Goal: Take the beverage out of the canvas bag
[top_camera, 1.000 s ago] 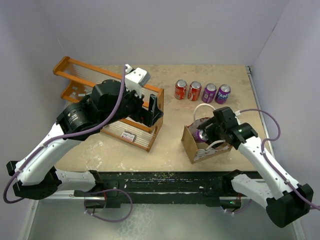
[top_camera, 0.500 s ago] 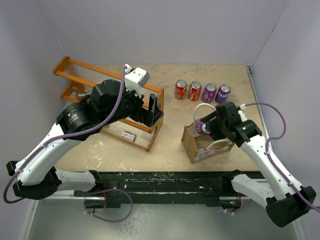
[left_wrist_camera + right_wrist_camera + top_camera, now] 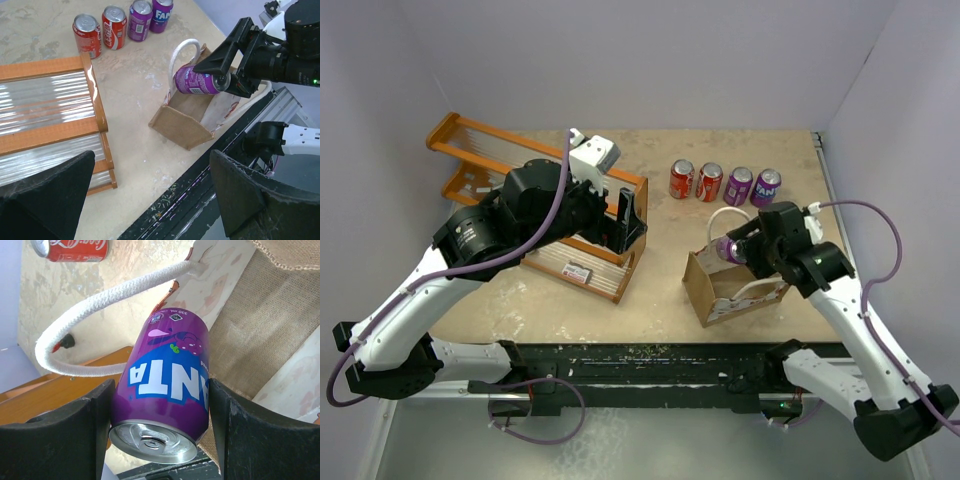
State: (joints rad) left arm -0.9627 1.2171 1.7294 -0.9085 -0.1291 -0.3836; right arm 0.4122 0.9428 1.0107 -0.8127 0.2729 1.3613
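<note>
Beverage can (image 3: 197, 81) lies sideways at the canvas bag (image 3: 182, 125) mouth, pinched in the right claw (image 3: 160, 405). Left claw (image 3: 150, 165) stands spread wide

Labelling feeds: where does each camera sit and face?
Top external: above, behind the bases, looking down on the beige table; left arm, right arm show.
Left wrist: on the left arm, faces the tan canvas bag past its open left tool.
Right wrist: close on the purple metal can in the right tool.
All share that can.

The right gripper (image 3: 740, 247) has risen and shifted toward the far side, carrying the purple can (image 3: 727, 249) with it. The can, previously low inside the canvas bag (image 3: 705, 292), is now above the bag's open top.
</note>
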